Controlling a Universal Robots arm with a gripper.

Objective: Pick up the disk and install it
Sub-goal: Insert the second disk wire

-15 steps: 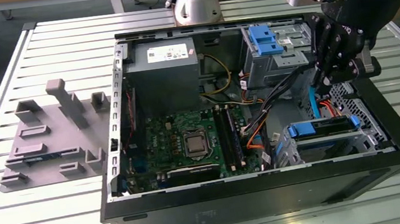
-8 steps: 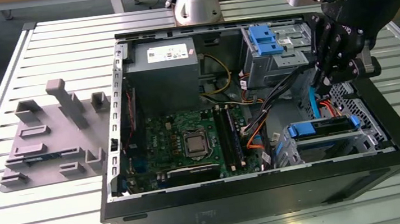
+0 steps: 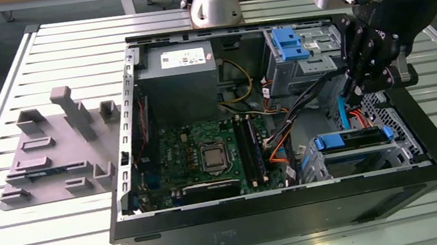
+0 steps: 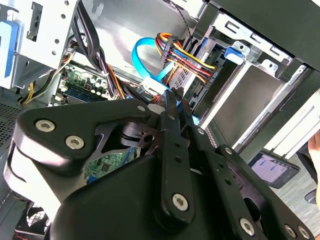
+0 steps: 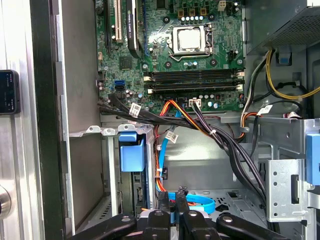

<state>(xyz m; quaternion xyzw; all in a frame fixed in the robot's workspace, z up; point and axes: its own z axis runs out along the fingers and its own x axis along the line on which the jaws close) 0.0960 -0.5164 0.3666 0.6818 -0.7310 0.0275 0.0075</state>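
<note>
Below the end effector [image 3: 367, 84], apparently bay-seated disk [image 3: 352, 139], apart.

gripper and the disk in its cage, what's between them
A blue data cable and orange wires run between gripper and disk, in the exterior view.

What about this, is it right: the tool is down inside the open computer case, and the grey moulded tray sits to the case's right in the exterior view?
Not quite. In the exterior view, the grey moulded tray sits to the left of the computer case, not the right. The rest holds: the tool is down inside the open case.
</note>
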